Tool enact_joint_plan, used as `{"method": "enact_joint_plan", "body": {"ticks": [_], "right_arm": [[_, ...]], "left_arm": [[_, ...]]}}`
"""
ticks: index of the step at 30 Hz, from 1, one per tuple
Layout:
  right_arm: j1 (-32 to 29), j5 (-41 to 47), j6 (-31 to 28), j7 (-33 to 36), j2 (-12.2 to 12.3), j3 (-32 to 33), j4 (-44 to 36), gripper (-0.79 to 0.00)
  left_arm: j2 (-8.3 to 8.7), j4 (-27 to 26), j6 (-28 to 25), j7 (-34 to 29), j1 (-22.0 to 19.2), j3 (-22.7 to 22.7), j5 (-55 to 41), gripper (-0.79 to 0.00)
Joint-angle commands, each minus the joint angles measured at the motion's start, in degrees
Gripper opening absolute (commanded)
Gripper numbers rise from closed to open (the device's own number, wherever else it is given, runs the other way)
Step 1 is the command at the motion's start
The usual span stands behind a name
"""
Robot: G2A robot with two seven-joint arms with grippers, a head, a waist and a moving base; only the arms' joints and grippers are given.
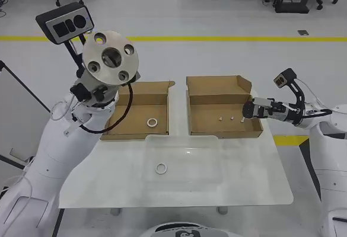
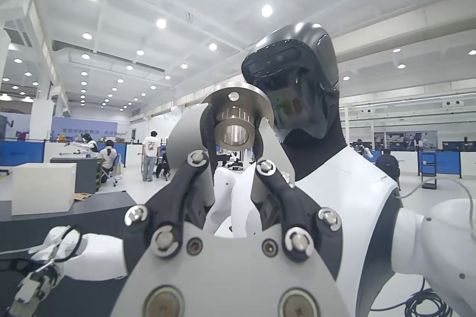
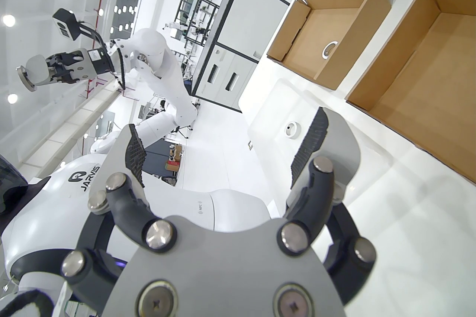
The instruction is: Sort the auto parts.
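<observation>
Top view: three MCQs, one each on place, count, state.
1. The round metal flanged hub is: A in a box; B in the left gripper; C on the floor.
2. Count of white plastic rings in the clear plastic tray: A one; B two; C three.
3. The right gripper is: A open, empty; B shut on a ring; C shut on a bolt.
Answers: 1 B, left wrist view shows it clamped; 2 A, a single ring lies there; 3 A, jaws wide apart, nothing between.
</observation>
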Motion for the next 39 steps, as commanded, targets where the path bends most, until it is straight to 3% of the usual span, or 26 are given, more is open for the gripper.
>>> {"method": "enact_joint_plan", "body": {"ticks": [1, 8, 20, 39], "right_arm": [[0.00, 0.00, 0.00, 0.00, 0.00, 0.00, 0.00, 0.000], [0.00, 0.00, 0.00, 0.00, 0.00, 0.00, 0.00, 0.000], [0.00, 0.00, 0.00, 0.00, 0.00, 0.00, 0.00, 0.000], [0.00, 0.00, 0.00, 0.00, 0.00, 0.00, 0.00, 0.000]], "left_arm": [[-0.23, -0.09, 0.00, -0.01, 0.18, -0.26, -0.08, -0.785], [-0.40, 0.78, 0.00, -0.01, 0.27, -0.07, 2.81, -0.785], [1.18, 1.75, 0.00, 0.00, -1.05, 2.34, 4.88, -0.785], [0.77, 0.26, 0.00, -0.01, -0.32, 1.19, 3.07, -0.785]]}}
